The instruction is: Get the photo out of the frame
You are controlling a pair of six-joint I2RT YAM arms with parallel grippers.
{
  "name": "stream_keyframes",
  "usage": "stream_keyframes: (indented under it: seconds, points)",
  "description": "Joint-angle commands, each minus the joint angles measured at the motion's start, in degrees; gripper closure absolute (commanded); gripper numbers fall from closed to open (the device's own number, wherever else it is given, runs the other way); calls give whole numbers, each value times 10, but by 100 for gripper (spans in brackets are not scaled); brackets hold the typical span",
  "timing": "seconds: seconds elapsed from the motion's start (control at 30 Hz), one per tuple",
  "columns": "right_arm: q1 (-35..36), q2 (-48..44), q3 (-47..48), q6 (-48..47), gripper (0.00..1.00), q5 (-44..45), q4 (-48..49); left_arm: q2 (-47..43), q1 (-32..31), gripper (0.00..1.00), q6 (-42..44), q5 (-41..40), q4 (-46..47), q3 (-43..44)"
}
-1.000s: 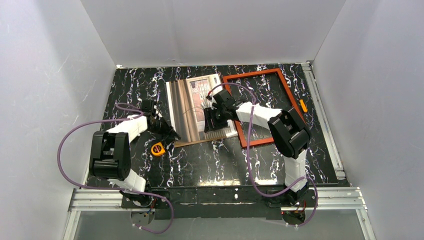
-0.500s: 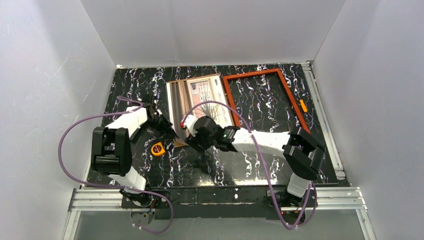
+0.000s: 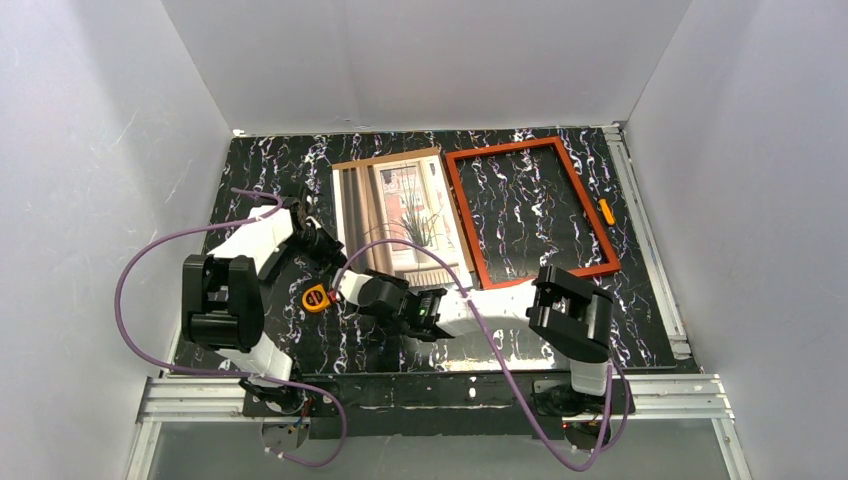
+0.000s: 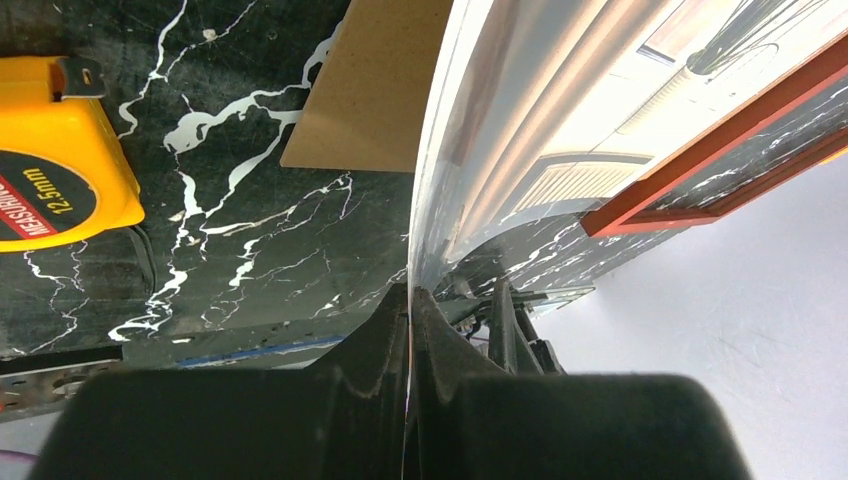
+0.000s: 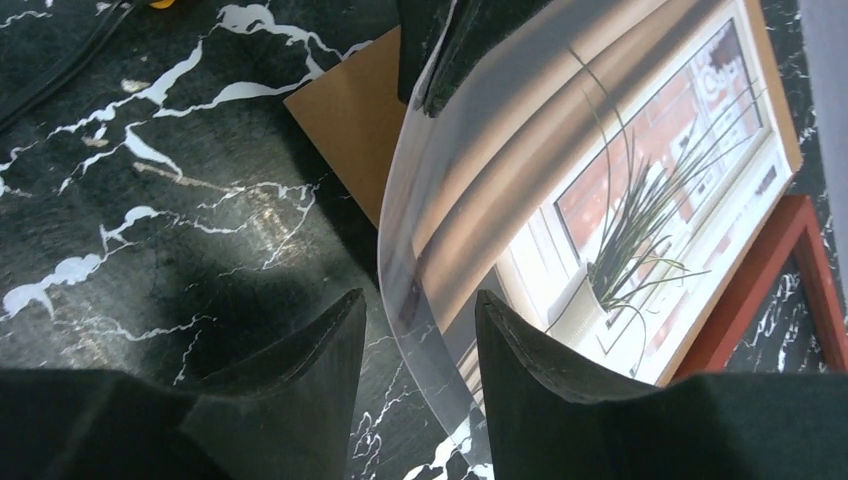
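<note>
The photo (image 3: 405, 210) lies face up on its brown board, left of the empty red-brown frame (image 3: 460, 215). A thin see-through glossy sheet (image 5: 430, 230) on top of it curls up at its left edge. My left gripper (image 3: 328, 250) is shut on that raised edge (image 4: 410, 295). My right gripper (image 3: 350, 280) is open at the photo's near-left corner. Its fingers (image 5: 300, 360) straddle the sheet's curved near edge without touching it. The photo (image 5: 640, 190) and the frame (image 5: 770, 270) both show in the right wrist view. The board corner (image 4: 375, 90) sticks out under the sheet.
A yellow tape measure (image 3: 316, 298) lies on the black marble table near the left gripper and shows in the left wrist view (image 4: 55, 150). A small orange object (image 3: 606, 212) lies right of the frame. White walls enclose the table on three sides.
My right arm has swung from over the photo's middle down to its near-left corner. The left gripper has stayed at the left edge. The photo still lies at the same angle beside the frame.
</note>
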Motion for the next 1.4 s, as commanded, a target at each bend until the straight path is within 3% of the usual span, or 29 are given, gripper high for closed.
stream_keyframes:
  seconds: [0.0,0.17,0.4,0.47,0.57,0.97,1.1,1.37]
  points:
    - [6,12,20,-31,49,66,65,-13,3,100,-14,6,-94,7]
    - [9,37,12,-49,57,97,108,-19,6,100,-13,5,-102,9]
    - [8,56,10,-59,86,71,123,-23,8,100,-13,25,-99,8]
    - [7,50,8,-52,98,54,115,-24,11,91,-11,26,-98,5]
    - [7,33,-3,-37,99,31,113,-27,15,80,-6,29,-92,-2]
    - [-14,-21,-15,13,99,-42,61,-40,41,15,-10,63,-14,-48]
    - [-27,-27,-6,32,99,-75,31,-48,46,3,-21,75,23,-71]
    - [-65,-41,-21,84,99,-112,21,-84,77,2,-10,87,76,-109]
